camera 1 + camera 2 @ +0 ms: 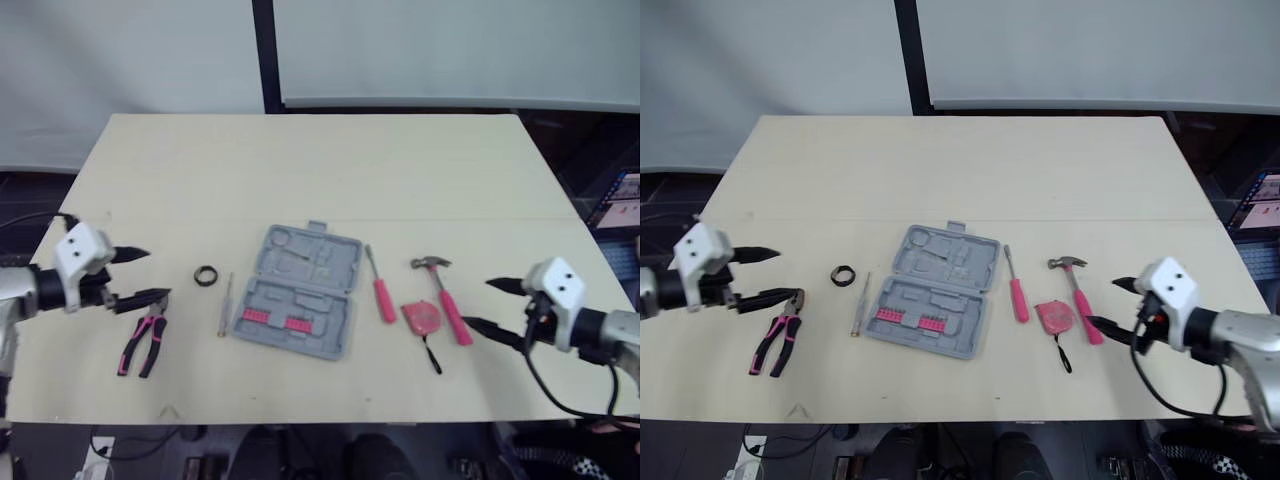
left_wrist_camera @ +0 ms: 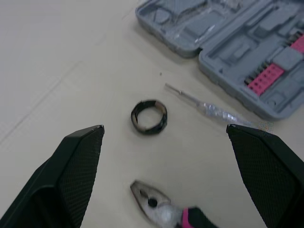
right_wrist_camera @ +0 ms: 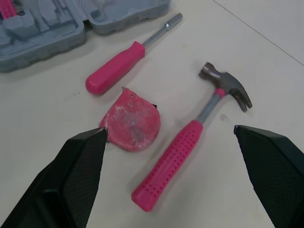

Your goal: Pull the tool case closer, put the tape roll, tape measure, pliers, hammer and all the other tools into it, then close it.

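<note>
Because both tools await packing, I hold the left gripper [image 1: 158,273] open by the pliers [image 1: 145,341], right gripper [image 1: 476,303] open by the hammer [image 1: 447,298].

Left hand [image 1: 158,273], right hand [image 1: 475,302] — black pointed fingers [image 2: 71,180], white wrist blocks [image 1: 82,250], black cables [image 1: 530,365].
</note>
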Robot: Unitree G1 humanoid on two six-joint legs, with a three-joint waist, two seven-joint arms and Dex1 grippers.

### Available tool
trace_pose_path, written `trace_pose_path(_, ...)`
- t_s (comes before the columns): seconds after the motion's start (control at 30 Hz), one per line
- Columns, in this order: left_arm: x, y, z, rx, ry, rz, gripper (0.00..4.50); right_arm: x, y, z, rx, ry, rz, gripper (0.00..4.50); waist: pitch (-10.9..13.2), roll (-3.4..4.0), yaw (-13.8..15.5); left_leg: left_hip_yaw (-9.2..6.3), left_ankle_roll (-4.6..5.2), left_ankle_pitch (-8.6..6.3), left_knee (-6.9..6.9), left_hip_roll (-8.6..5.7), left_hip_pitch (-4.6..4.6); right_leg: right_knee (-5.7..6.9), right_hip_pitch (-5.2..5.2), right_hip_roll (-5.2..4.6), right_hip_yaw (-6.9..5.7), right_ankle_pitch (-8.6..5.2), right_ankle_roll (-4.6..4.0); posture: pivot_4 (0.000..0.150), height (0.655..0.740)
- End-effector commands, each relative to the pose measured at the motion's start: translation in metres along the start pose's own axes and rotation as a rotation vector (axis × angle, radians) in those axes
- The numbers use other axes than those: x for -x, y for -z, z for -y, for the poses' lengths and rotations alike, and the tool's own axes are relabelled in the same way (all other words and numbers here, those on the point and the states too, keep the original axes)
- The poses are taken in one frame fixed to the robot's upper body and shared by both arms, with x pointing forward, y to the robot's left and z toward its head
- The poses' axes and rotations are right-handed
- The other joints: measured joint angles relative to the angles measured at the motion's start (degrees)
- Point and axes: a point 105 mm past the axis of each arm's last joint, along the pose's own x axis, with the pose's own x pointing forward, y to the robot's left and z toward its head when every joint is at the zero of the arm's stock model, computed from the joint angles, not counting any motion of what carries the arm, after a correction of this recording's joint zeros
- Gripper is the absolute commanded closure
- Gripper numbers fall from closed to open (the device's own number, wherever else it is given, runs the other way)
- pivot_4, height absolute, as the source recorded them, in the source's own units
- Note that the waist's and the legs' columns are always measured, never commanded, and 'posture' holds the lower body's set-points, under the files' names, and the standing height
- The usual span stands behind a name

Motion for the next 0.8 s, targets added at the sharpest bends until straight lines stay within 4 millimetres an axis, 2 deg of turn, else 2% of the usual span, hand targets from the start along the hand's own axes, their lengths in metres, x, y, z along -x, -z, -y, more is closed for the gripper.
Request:
trace_pose_path(0.03, -0.011, -0.001, 0.000, -0.047, 0.062, -0.022, 0.05, -0.012, -0.010, -0.015, 0.018, -0.045, 0.013, 0.00, 0.0, 0.00, 0.1, 0.00, 0.00, 0.00, 0.01, 0.00, -0.01, 0.00, 0.00, 0.01, 0.00, 0.00, 0.00, 0.150, 0.7400)
trace_pose_path(0.13, -0.031, -0.008, 0.000, -0.088, 0.134, -0.014, 0.05, -0.032, -0.015, -0.025, 0.011, -0.072, 0.024, 0.00, 0.0, 0.00, 0.2, 0.01, 0.00, 0.00, 0.06, 0.04, -0.01, 0.01, 0.00, 0.05, -0.01, 0.00, 0.01, 0.150, 0.7400)
trace_pose_path(0.23, -0.050, -0.010, -0.002, -0.118, 0.179, -0.023, 0.89, -0.051, -0.017, -0.034, 0.006, -0.101, 0.015, 0.00, 0.0, -0.01, 0.6, 0.00, -0.01, 0.00, 0.27, 0.10, -0.03, 0.20, -0.03, 0.10, 0.00, 0.00, 0.01, 0.150, 0.7400)
trace_pose_path(0.3, -0.060, -0.008, -0.002, -0.140, 0.206, -0.041, 1.88, -0.061, -0.016, -0.038, 0.008, -0.119, -0.004, 0.00, 0.0, 0.00, 0.8, 0.01, -0.03, -0.05, 0.41, 0.12, -0.04, 0.34, -0.06, 0.11, -0.02, -0.01, 0.03, 0.150, 0.7400)
trace_pose_path(0.33, -0.065, -0.008, -0.003, -0.146, 0.213, -0.047, 2.40, -0.066, -0.015, -0.040, 0.008, -0.125, -0.014, 0.25, 0.0, -0.01, 0.9, 0.02, -0.03, -0.07, 0.45, 0.17, -0.04, 0.35, -0.08, 0.13, -0.03, -0.01, 0.03, 0.150, 0.7400)
trace_pose_path(0.4, -0.078, -0.007, -0.003, -0.160, 0.224, -0.060, 3.51, -0.079, -0.015, -0.038, 0.003, -0.110, -0.026, 0.91, 0.0, -0.01, 1.1, 0.03, -0.02, -0.08, 0.51, 0.20, -0.04, 0.39, -0.10, 0.12, -0.06, -0.01, 0.03, 0.150, 0.7400)
trace_pose_path(0.47, -0.087, -0.007, -0.004, -0.169, 0.227, -0.068, 4.50, -0.089, -0.014, -0.036, 0.004, -0.093, -0.038, 1.90, 0.0, -0.01, 1.1, 0.04, -0.02, -0.08, 0.59, 0.22, -0.07, 0.47, -0.14, 0.12, -0.07, -0.01, 0.03, 0.150, 0.7400)
trace_pose_path(0.63, -0.106, -0.009, -0.002, -0.181, 0.237, -0.077, 4.50, -0.107, -0.015, -0.035, 0.006, -0.089, -0.062, 4.42, 0.0, -0.03, 1.2, 0.03, -0.02, -0.11, 0.76, 0.24, -0.14, 0.65, -0.24, 0.08, -0.16, -0.01, 0.03, 0.150, 0.7400)
trace_pose_path(0.8, -0.125, -0.008, 0.000, -0.166, 0.218, -0.094, 4.50, -0.124, -0.018, -0.037, 0.005, -0.086, -0.063, 4.47, 0.0, -0.03, 1.2, 0.04, -0.02, -0.11, 0.78, 0.25, -0.14, 0.69, -0.26, 0.08, -0.21, -0.01, 0.03, 0.150, 0.7400)
